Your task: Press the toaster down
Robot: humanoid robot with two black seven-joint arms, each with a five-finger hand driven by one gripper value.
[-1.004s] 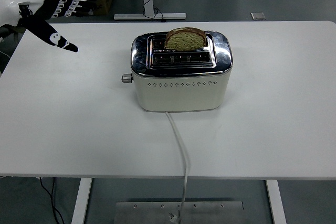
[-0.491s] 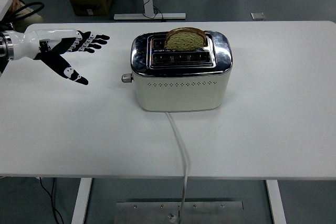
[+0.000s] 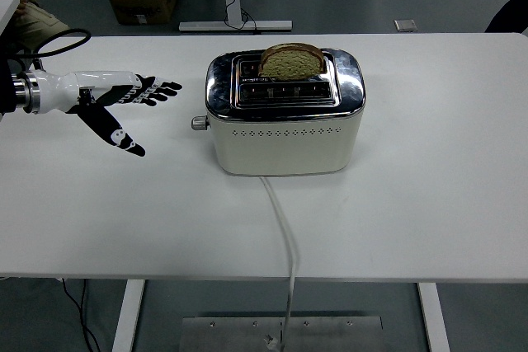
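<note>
Toaster (image 3: 285, 117), cream-bodied with a chrome top, a slice of bread (image 3: 291, 61) standing up out of its far slot and a white cord (image 3: 285, 237) running toward the near edge, sits mid-surface (image 3: 429, 171), its side lever knob (image 3: 199, 123) well apart from the left hand (image 3: 115, 105), whose fingers are spread and empty.

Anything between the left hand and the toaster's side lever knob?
Nothing: in the head view, only bare white table separates the open black-and-white left hand from the cream-and-chrome toaster's small round lever knob.
</note>
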